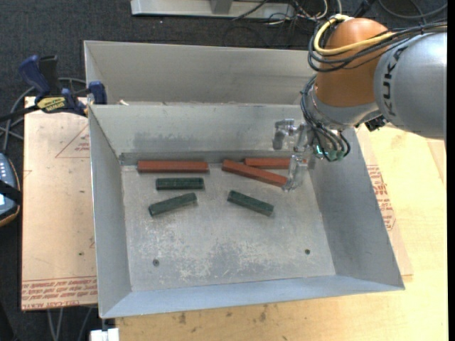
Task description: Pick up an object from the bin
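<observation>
My gripper (292, 177) hangs low at the back right of the bin, right at the right-hand ends of two red-brown bars. One bar (254, 173) lies slanted, and the other (268, 163) lies behind it, close to the back wall. A dark green bar (249, 203) lies just in front of them, to the gripper's lower left. Whether the gripper touches the red-brown bars cannot be told.
A third red-brown bar (173, 166) lies along the back wall at the left. Two more dark green bars (180, 184) (172, 204) lie in front of it. The arm with its orange cover reaches in over the bin's right rim.
</observation>
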Available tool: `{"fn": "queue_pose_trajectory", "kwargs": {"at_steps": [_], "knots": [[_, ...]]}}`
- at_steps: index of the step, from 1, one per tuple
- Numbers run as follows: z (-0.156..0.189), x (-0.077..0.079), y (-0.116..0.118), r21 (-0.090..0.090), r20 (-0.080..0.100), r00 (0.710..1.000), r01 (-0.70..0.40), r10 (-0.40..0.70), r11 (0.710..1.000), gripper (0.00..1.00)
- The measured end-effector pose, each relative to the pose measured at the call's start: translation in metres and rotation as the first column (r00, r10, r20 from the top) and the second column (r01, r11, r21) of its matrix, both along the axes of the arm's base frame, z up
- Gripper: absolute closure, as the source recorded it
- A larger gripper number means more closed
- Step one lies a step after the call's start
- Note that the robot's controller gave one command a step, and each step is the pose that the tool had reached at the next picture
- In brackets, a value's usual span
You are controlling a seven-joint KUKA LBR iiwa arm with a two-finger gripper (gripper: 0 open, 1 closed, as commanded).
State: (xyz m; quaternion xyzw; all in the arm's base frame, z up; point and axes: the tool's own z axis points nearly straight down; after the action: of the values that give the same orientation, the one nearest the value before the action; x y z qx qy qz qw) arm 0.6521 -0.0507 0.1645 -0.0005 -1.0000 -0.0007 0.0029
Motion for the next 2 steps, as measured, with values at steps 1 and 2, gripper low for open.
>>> {"fn": "queue_pose_trajectory", "kwargs": {"at_steps": [1,2], "knots": [[-0.0987,-0.0419,0.0443,0.002,0.000,0.999,-0.038,0.038,0.999,0.00],[-0.0938,-0.0386,0.0423,-0.001,0.009,0.999,-0.036,0.036,0.999,1.00]]}}
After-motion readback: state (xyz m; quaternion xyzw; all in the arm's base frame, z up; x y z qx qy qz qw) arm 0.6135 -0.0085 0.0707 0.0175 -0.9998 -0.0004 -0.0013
